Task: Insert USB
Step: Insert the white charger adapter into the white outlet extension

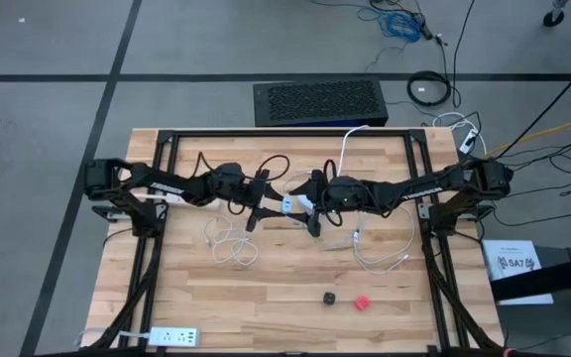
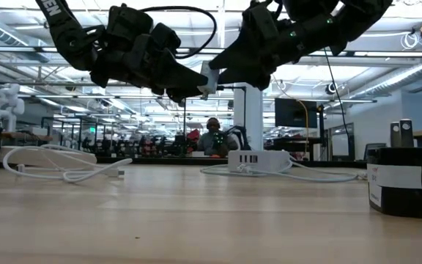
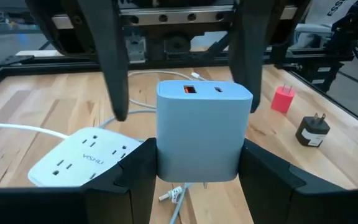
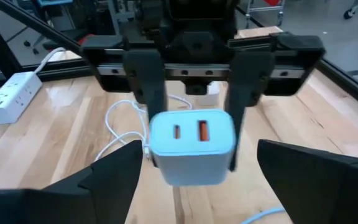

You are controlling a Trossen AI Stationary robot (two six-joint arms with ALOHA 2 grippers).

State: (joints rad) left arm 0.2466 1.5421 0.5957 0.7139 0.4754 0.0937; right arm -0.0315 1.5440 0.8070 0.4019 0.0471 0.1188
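Left gripper (image 3: 197, 180) clamping the charger block (image 3: 202, 127) at frame centre, right gripper (image 4: 194, 186) released and empty; no cable engaged, so insertion may stall.

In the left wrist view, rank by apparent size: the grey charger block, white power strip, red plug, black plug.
1. Grey charger block, though nearest the camera
2. White power strip
3. Black plug
4. Red plug

I see even overhead lighting, ceiling strip lights (image 2: 387, 81) glaring in my low view, arms silhouetted dark, soft shadows on the table (image 1: 285, 288), wrist views slightly blurred up close
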